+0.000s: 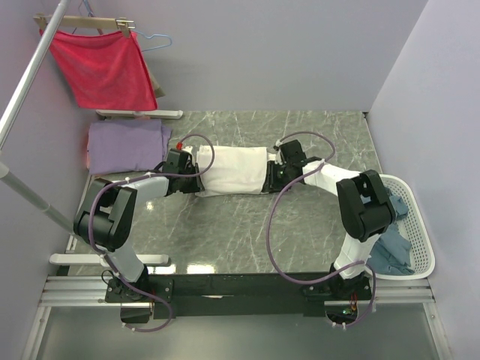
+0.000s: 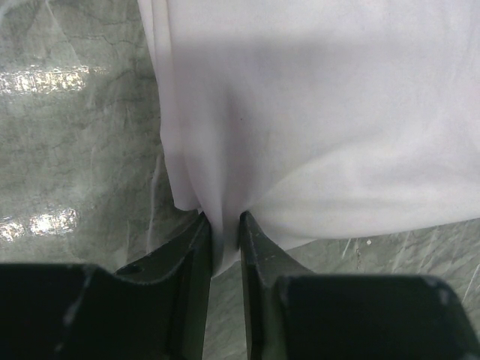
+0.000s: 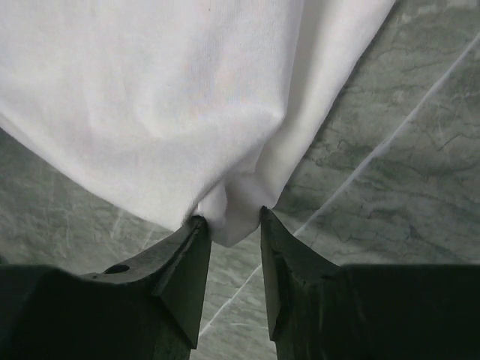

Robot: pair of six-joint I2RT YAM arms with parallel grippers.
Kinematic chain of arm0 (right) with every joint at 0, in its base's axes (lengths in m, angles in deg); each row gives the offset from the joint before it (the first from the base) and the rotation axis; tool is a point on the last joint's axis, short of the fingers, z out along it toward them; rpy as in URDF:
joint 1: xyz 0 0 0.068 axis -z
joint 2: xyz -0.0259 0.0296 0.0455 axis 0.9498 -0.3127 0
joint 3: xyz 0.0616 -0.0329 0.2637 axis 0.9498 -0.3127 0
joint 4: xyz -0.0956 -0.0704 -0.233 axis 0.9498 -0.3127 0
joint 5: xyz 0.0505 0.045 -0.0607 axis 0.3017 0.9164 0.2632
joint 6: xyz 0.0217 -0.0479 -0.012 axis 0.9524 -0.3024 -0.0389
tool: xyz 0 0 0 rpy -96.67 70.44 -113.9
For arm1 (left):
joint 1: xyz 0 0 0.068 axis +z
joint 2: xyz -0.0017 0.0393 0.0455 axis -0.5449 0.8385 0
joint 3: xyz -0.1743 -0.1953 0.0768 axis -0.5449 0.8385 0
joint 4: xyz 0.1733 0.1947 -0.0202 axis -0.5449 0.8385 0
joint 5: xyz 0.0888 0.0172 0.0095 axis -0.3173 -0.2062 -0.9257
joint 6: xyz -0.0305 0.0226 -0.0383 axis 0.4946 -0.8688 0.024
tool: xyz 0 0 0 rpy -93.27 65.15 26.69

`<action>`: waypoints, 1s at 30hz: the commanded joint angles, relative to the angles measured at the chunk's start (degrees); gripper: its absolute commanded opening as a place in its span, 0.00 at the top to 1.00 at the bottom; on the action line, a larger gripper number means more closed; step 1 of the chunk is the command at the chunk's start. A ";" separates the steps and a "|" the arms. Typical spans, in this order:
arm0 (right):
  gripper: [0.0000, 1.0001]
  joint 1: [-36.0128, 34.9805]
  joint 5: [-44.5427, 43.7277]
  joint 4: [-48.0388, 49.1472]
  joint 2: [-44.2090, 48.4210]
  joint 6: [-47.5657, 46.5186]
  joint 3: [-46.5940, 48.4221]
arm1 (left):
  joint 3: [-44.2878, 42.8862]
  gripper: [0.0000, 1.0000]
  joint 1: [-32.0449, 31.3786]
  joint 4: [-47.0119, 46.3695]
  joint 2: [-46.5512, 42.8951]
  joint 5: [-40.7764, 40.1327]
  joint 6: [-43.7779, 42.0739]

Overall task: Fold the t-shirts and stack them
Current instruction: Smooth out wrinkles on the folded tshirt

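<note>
A white t-shirt point(image 1: 232, 170) lies folded into a long band across the middle of the table. My left gripper point(image 1: 193, 174) is at its left end. In the left wrist view, the left gripper point(image 2: 223, 221) is closing on a pinch of the white t-shirt point(image 2: 315, 112). My right gripper point(image 1: 271, 174) is at the right end. In the right wrist view, the right gripper point(image 3: 231, 217) is closing on a bunched corner of the white t-shirt point(image 3: 150, 82) between its fingertips. A folded lavender t-shirt point(image 1: 126, 146) rests at the back left. A grey-blue t-shirt point(image 1: 394, 251) lies crumpled in the basket.
A white slotted laundry basket point(image 1: 421, 225) stands at the table's right edge. A red cloth point(image 1: 105, 67) hangs from a hanger at the back left, behind a slanted metal rail point(image 1: 30, 75). Walls close in the back and right sides.
</note>
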 commanded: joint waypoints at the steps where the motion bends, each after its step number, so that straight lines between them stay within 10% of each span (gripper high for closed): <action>1: 0.67 -0.30 -2.18 1.97 -1.06 -1.37 3.06 | -0.74 0.75 -0.31 0.00 0.06 0.47 -0.43; 6: 1.00 -0.21 -5.24 3.29 0.87 -1.02 1.74 | -0.74 0.84 -0.31 0.18 0.50 0.12 -0.52; 12: 1.00 0.75 -8.33 2.33 3.16 0.12 -0.36 | -0.74 0.99 -0.22 1.23 0.50 -1.63 -0.95; 30: 1.00 2.95 -22.03 -5.74 4.31 4.34 -2.14 | -0.39 0.99 0.13 1.50 0.77 -3.13 -2.45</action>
